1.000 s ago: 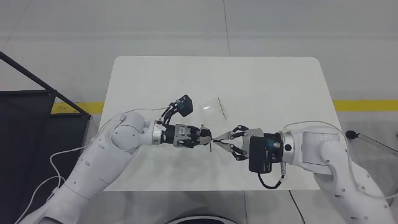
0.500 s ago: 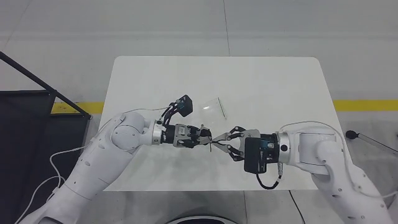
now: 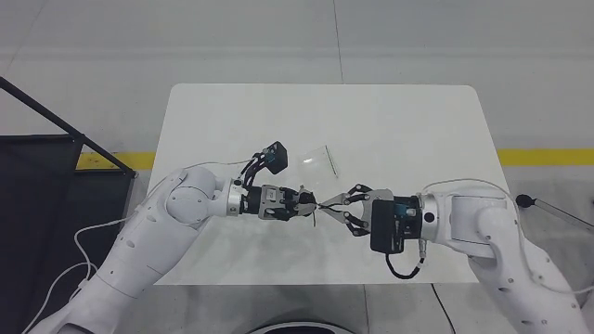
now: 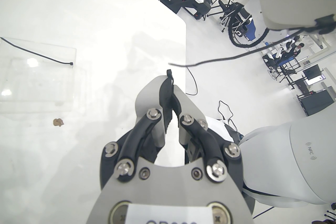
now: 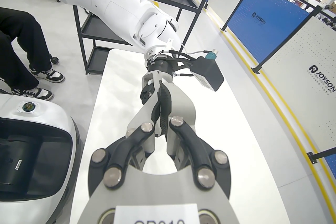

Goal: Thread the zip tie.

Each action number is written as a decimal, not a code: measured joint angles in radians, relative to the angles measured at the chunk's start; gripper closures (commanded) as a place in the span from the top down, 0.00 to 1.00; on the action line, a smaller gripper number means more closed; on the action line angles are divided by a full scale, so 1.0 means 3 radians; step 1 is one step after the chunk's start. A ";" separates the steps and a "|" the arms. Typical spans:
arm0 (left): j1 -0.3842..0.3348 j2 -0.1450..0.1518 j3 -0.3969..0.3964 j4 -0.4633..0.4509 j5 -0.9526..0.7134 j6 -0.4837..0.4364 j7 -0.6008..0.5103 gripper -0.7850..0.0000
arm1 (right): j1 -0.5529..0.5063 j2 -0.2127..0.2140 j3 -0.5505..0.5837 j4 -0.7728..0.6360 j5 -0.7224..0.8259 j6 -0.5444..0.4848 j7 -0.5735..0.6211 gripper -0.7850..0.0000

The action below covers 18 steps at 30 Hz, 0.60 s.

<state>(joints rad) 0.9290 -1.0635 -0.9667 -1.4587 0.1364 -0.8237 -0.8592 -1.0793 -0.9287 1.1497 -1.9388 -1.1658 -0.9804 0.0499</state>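
The thin black plastic zip tie (image 3: 320, 210) hangs in the air above the near middle of the white table (image 3: 418, 121). It sits between the two grippers, which meet almost tip to tip. The left gripper (image 4: 169, 79) is squeezed tight on one end, and a tiny black bit pokes out past its pads. The right gripper (image 5: 160, 89) is squeezed tight too. It looks like it pinches the other end, but I cannot see the strap between its pads.

I think the step now is to poke the pointy end through the little hole in the head. To do it well, the left gripper should hold the head steady. The right gripper should aim the tip straight at the hole and push slowly. The strap is bendy, so a fast push could make it bow and miss. A grip close to the tip would help it stay stiff.

A bit farther away on the table lies a flat clear plastic tray (image 3: 320, 158). In it rests a spare black zip tie (image 4: 34, 53), stretched out long. A small brown crumb (image 4: 58, 122) lies on the table just beside the tray.
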 measured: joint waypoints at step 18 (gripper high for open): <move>0.0000 0.0000 0.0000 0.0000 0.0000 0.0000 0.0000 0.00 | -0.0010 -0.0011 -0.0003 -0.0002 -0.0048 -0.0041 -0.0043 0.00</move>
<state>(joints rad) 0.9290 -1.0635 -0.9667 -1.4587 0.1364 -0.8237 -0.8592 -1.0823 -0.9320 1.1487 -1.9394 -1.1801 -0.9927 0.0371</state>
